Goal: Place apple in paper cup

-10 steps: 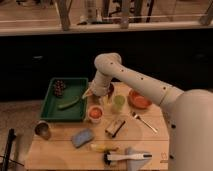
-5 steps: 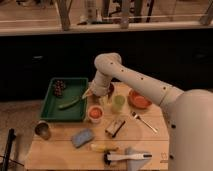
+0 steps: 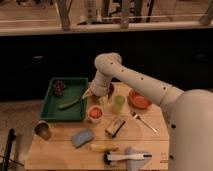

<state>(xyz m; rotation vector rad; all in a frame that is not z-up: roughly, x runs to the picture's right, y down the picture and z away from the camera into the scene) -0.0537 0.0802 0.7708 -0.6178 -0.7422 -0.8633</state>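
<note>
The apple is a small red-orange fruit sitting inside the short white paper cup near the middle of the wooden table. My gripper hangs just above and slightly behind the cup, at the end of the white arm that reaches in from the right. The arm's wrist covers most of the gripper.
A green tray with a dark bunch of grapes and a green vegetable lies left. A translucent green cup, orange bowl, fork, small metal cup, blue sponge, banana and a white tool surround the cup.
</note>
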